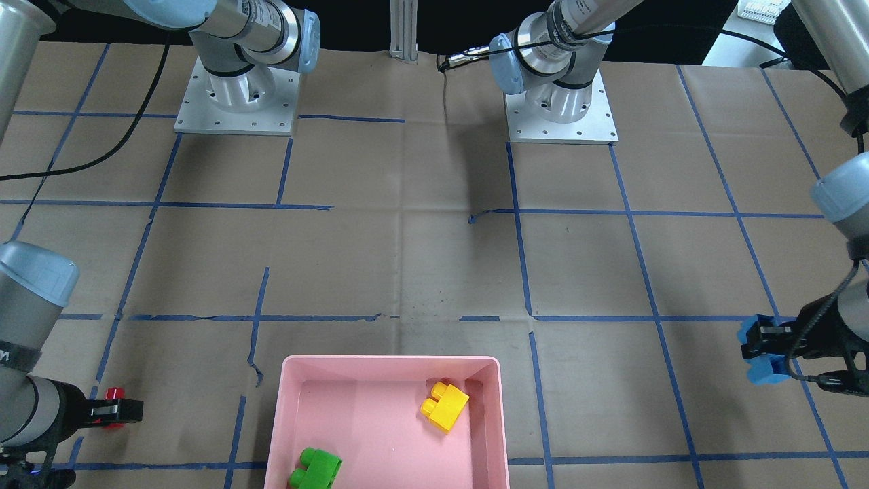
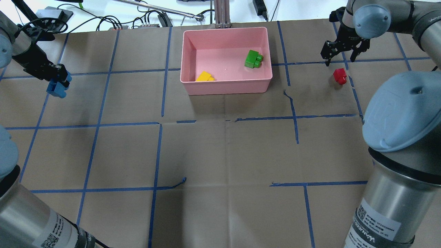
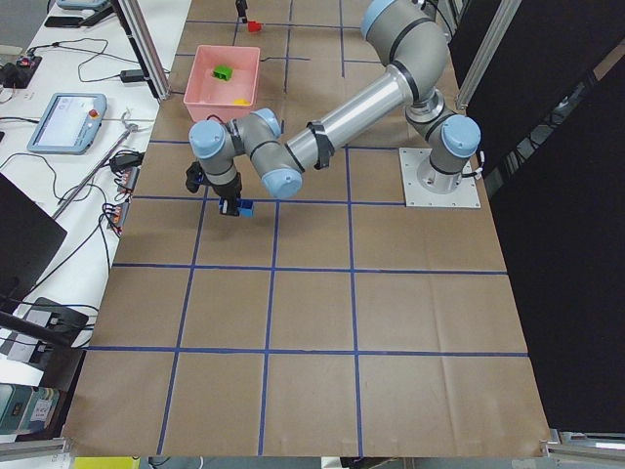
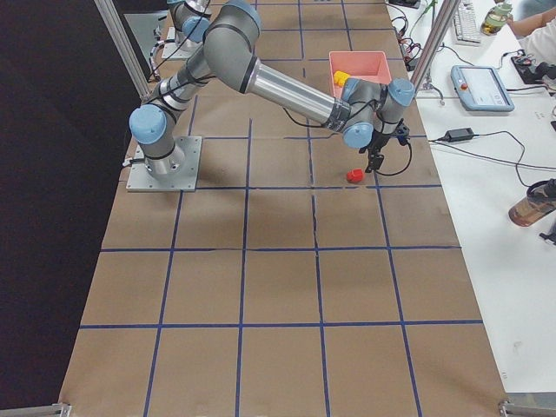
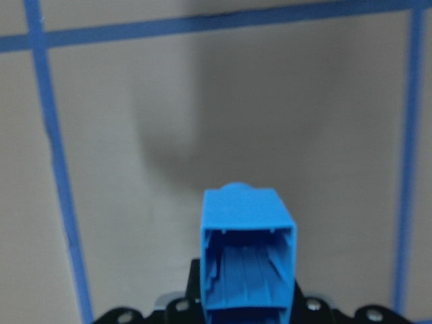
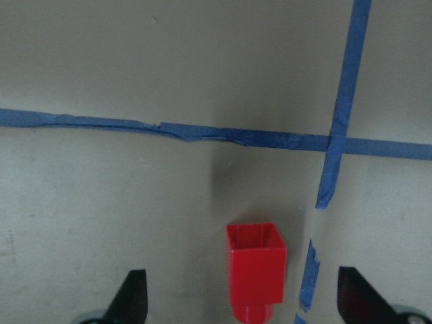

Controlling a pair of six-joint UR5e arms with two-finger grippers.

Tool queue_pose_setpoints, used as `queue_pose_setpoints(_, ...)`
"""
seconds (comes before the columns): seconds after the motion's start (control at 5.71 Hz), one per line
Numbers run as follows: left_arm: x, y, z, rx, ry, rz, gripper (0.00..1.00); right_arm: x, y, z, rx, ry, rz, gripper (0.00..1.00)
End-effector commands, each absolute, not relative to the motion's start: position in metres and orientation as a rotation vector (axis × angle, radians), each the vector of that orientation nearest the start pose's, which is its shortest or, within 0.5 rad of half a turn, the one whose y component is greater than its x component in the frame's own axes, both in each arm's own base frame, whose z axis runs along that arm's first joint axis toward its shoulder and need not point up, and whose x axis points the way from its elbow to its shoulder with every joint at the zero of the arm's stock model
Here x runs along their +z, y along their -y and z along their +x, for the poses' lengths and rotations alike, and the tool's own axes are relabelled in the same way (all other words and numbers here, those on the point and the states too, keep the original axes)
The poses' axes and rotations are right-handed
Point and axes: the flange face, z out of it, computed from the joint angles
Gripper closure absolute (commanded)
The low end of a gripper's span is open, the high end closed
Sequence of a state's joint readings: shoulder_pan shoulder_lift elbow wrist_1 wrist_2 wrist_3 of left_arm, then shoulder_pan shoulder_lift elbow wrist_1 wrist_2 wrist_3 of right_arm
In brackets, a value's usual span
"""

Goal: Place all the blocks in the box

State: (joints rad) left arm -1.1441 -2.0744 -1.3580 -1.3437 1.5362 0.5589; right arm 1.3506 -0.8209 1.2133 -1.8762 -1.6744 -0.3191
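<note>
Your left hand grips the blue block well apart from the pink box, while your right hand, spread wide over the toppled red block, could nudge it aside if closing unevenly.

Brown paper lies under everything, gridded with blue tape that is peeling in spots. On the white benches alongside sit a pendant, cables, a keyboard and a bottle.

My arms are silver tubes with pale blue joint caps, bolted to square, screw-dotted metal plates. Black cables trail off them; white QR-code labels wrap my links; my right pincer and left pincer are black
</note>
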Motion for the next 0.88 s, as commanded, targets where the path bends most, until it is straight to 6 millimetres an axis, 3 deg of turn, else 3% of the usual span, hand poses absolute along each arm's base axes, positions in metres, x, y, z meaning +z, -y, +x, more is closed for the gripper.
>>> queue_pose_setpoints(0.0, 0.372, 0.679, 0.018, 0.044, -3.244, -0.12, 1.0, 0.189, 0.738, -0.052, 0.214, -3.202, -0.177, 0.06)
queue_pose_setpoints(0.18, 0.383, 0.685, -0.049, 0.012, -3.326, -0.379, 1.0, 0.187, 0.737, -0.051, 0.235, -3.196, -0.18, 0.2)
queue_pose_setpoints(0.35, 0.383, 0.7, -0.13, -0.086, -3.415, -0.556, 1.0, 0.187, 0.736, -0.051, 0.237, -3.196, -0.177, 0.41)
queue_pose_setpoints(0.53, 0.363, 0.716, -0.184, -0.149, -3.451, -0.713, 1.0, 0.188, 0.737, -0.051, 0.235, -3.196, -0.177, 0.58)
queue_pose_setpoints(0.7, 0.339, 0.72, -0.218, -0.177, -3.469, -0.696, 1.0, 0.19, 0.737, -0.051, 0.231, -3.197, -0.182, 0.7)
